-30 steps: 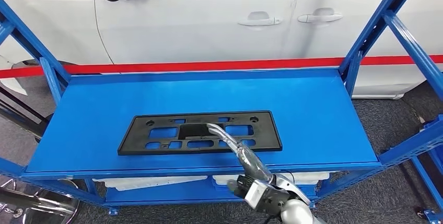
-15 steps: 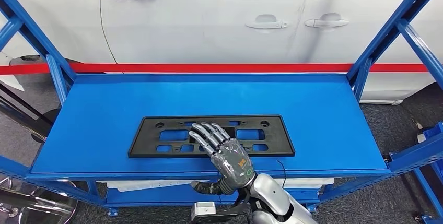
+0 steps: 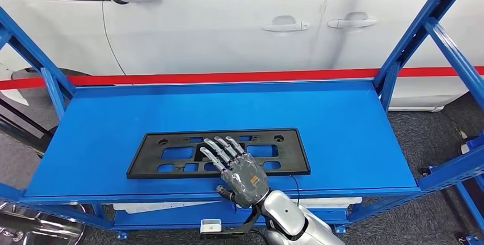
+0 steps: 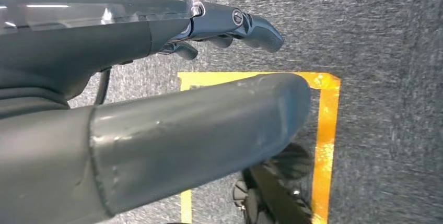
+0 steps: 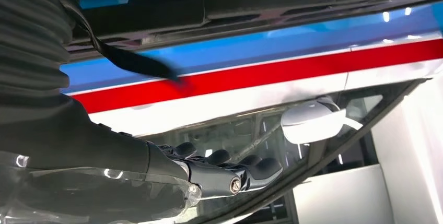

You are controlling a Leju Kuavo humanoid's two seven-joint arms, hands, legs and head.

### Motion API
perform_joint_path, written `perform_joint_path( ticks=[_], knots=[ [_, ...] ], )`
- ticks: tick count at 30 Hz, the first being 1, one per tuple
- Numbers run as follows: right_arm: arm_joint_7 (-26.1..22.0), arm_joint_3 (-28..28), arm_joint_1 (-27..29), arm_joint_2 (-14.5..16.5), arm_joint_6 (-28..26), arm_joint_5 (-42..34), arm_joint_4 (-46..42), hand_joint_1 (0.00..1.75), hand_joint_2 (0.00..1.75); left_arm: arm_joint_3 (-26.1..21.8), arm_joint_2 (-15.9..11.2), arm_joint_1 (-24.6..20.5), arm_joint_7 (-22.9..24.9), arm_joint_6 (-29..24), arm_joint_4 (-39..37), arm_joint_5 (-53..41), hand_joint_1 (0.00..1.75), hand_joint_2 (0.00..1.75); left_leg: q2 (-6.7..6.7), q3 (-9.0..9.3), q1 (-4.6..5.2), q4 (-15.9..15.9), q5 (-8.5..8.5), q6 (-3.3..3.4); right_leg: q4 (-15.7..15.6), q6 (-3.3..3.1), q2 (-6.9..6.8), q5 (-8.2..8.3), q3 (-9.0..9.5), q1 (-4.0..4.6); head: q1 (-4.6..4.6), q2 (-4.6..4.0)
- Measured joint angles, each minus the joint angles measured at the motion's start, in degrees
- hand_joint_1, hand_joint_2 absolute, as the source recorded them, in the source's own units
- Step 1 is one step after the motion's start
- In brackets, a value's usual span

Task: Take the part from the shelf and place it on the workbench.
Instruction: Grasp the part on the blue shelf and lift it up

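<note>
We find the part (image 3: 218,153) flat on the shelf (image 3: 354,131), near its front edge. Our right hand (image 3: 237,168) hovers over it, fingers spread, empty — lower squarely, hook an opening, lift level. Left hand (image 4: 230,25): open, empty.

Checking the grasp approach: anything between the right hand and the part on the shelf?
Nothing visible. The right hand is spread directly over the middle of the black part, which lies flat on the blue shelf with nothing else near it.
</note>
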State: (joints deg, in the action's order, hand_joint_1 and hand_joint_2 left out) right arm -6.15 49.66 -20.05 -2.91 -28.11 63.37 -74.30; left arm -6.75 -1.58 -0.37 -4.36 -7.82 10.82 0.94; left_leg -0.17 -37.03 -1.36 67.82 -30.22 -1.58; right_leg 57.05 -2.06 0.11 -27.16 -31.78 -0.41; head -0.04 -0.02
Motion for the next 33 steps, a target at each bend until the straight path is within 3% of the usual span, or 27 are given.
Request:
perform_joint_path(
  ticks=[2,3,7,9,11,12,13,14,17,19,22,24,26,28,29,31,33],
  knots=[
    [0.6,0.1,-0.2,0.2,-0.4,1.2,0.5,0.00,1.75,0.2,0.0,0.0,0.2,-0.1,0.0,-0.2,0.00,0.00,-0.06,3.23,0.09,-7.3,3.25,0.30,0.3,0.48,0.11,-0.40,0.18,0.14,0.00,0.00],
    [1.2,0.2,-0.3,0.2,-0.7,2.2,0.8,0.00,1.75,0.3,0.0,0.0,0.3,-0.1,0.0,-0.4,0.00,0.00,-0.10,4.16,0.19,-9.5,3.86,0.58,0.4,0.77,0.12,-0.49,0.16,0.23,0.00,0.00],
    [3.2,0.7,-1.1,0.7,-0.9,5.3,2.7,0.00,1.75,0.6,0.0,0.0,0.7,-0.2,0.0,-1.0,0.00,0.00,-0.07,4.62,0.18,-10.8,3.96,1.83,0.9,1.71,0.10,-1.01,-0.16,0.28,0.00,0.00],
    [4.2,0.9,-1.8,1.2,-0.8,6.6,3.9,0.00,1.75,0.6,0.0,0.0,0.7,-0.2,0.0,-1.1,0.00,0.00,0.06,4.76,0.01,-11.1,4.06,2.56,5.0,2.16,0.04,-3.57,-2.00,0.18,0.01,0.00],
    [5.5,1.3,-2.5,1.8,-0.6,8.6,5.8,0.00,1.75,0.7,0.0,-0.1,0.6,-0.1,0.0,-1.4,0.00,0.00,0.12,4.77,0.16,-11.0,3.98,2.96,12.8,2.43,0.01,-7.02,-5.79,0.09,0.01,0.00],
    [6.1,1.6,-2.8,2.2,-0.5,9.5,6.8,0.00,1.75,0.8,0.0,-0.2,0.4,-0.1,0.0,-1.5,0.00,0.00,0.11,4.81,0.21,-11.0,3.94,3.01,15.9,2.47,0.00,-7.87,-7.44,0.06,0.02,0.00],
    [6.7,1.9,-3.2,2.6,-0.4,10.4,7.9,0.00,1.75,0.9,0.0,-0.2,0.3,0.0,0.0,-1.6,0.00,0.00,0.08,4.87,0.26,-11.0,3.90,3.06,17.3,2.44,0.01,-7.63,-8.30,0.06,0.02,0.00],
    [7.2,2.1,-3.6,3.0,-0.1,11.2,8.9,0.00,1.75,0.9,0.0,-0.2,0.2,0.0,0.0,-1.7,0.00,0.00,0.03,4.99,0.30,-11.0,3.85,3.05,16.1,2.28,0.01,-6.15,-7.93,0.07,0.02,0.00],
    [8.3,2.9,-5.7,4.7,0.8,13.0,11.6,0.00,1.75,1.0,0.0,-0.3,0.0,0.1,0.0,-2.1,0.00,0.00,-0.06,5.34,0.47,-11.0,3.59,2.79,4.7,1.15,0.01,-0.17,-3.04,0.43,0.02,0.00],
    [9.3,3.5,-7.1,5.8,1.3,14.1,13.6,0.00,1.75,1.1,0.0,-0.4,0.0,0.1,0.0,-2.2,0.00,0.00,-0.07,5.13,0.51,-10.9,3.53,2.34,1.1,0.63,0.03,0.63,-1.58,0.82,0.02,0.00],
    [11.3,4.5,-8.9,7.5,1.9,16.3,17.1,0.00,1.75,1.3,-0.1,-0.6,-0.3,0.1,0.0,-2.5,0.00,0.00,-0.02,4.97,0.48,-10.7,3.14,1.39,0.3,0.26,0.09,0.73,-1.32,0.57,0.02,0.00],
    [13.0,5.4,-10.3,8.9,2.3,18.0,20.1,0.71,1.75,1.4,-0.3,-0.6,-0.6,0.2,0.0,-2.8,0.00,0.00,0.01,3.76,0.43,-7.6,1.01,0.88,-0.4,-0.11,0.00,0.99,-0.85,0.16,0.01,0.00],
    [14.8,6.4,-11.5,10.3,2.8,19.9,23.4,1.54,1.75,1.5,-0.5,-0.7,-0.8,0.4,0.0,-3.0,0.00,0.00,0.02,0.51,0.32,-0.6,-2.41,0.48,-0.4,-0.31,-0.13,0.97,-0.71,0.22,0.00,0.00],
    [16.8,7.3,-12.4,11.6,3.7,21.6,26.7,1.66,1.75,1.5,-0.6,-0.6,-1.0,0.7,0.0,-3.1,0.00,0.00,0.02,-1.96,0.25,4.5,-3.69,0.16,-0.2,-0.43,-0.12,0.88,-0.70,0.25,0.00,0.00],
    [17.8,7.6,-12.9,12.3,4.2,22.1,28.3,1.66,1.75,1.5,-0.7,-0.6,-1.1,0.9,0.0,-3.2,0.00,0.00,0.03,-1.77,0.20,4.1,-2.74,0.07,-0.1,-0.46,-0.03,0.82,-0.67,0.23,0.00,0.00],
    [19.4,7.9,-14.1,13.9,5.0,22.5,31.6,1.66,1.75,1.5,-0.8,-0.6,-1.7,1.5,0.0,-3.2,0.00,0.00,0.07,1.42,0.07,-2.5,1.06,0.09,0.1,-0.35,0.20,0.70,-0.52,0.20,0.00,0.00],
    [20.3,8.0,-15.2,15.2,5.2,22.4,34.7,1.66,1.75,1.6,-0.9,-0.9,-2.2,2.0,0.0,-3.3,0.00,0.00,0.04,4.73,0.20,-9.2,3.32,0.47,0.3,0.10,0.36,0.54,-0.51,0.41,0.01,0.00]
  ],
)
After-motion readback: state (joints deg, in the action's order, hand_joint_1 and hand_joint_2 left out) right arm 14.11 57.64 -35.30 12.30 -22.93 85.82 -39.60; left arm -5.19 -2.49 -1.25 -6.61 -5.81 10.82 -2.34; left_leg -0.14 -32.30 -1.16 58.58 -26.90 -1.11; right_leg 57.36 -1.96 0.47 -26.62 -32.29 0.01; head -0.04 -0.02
